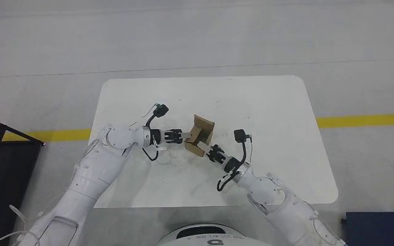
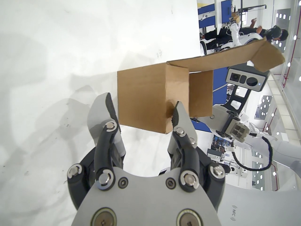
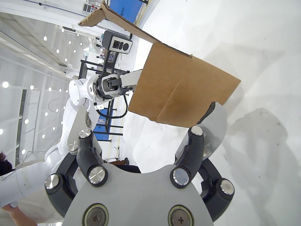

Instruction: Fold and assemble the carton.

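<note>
A brown carton [image 1: 201, 131], partly folded with a long flap sticking up, stands at the middle of the white table [image 1: 265, 104]. My left gripper [image 1: 182, 135] is at its left side. In the left wrist view it [image 2: 143, 109] is open and straddles the carton's [image 2: 141, 97] near end, one fingertip [image 2: 177, 114] touching a corner. My right gripper [image 1: 208, 149] is at the carton's front right corner. Seen from the right wrist, that gripper [image 3: 155, 121] is spread wide, with a finger [image 3: 211, 111] against the lower edge of the carton [image 3: 178, 83].
The table has bare room on every side of the carton. A yellow floor line [image 1: 357, 120] runs under the table. A dark frame [image 1: 12, 160] stands off the left edge, and a blue object [image 1: 369, 227] sits off the front right corner.
</note>
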